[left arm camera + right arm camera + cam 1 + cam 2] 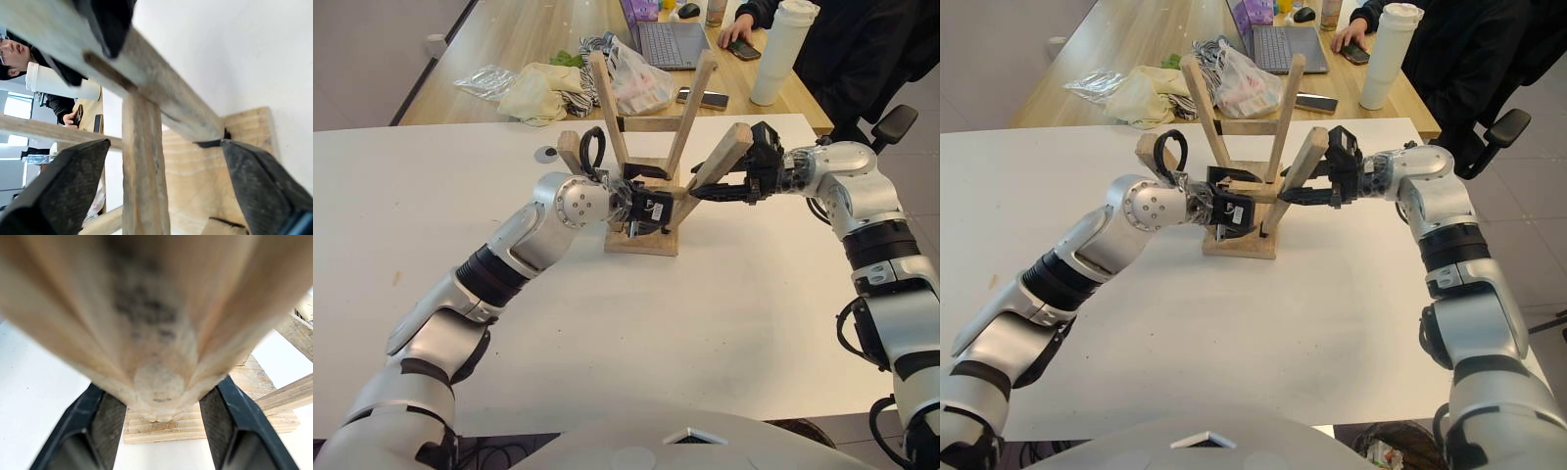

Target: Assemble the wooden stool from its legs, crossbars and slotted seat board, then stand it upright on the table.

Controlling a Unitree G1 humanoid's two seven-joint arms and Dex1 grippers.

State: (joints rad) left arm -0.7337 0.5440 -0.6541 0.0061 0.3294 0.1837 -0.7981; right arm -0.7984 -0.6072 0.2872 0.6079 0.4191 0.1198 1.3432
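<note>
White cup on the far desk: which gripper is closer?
Right. The right gripper, shut on a stool leg, is in front of the white cup; the left gripper sits farther left, low by the seat board.

no words, numbers or signs clear enough to read anywhere.
</note>
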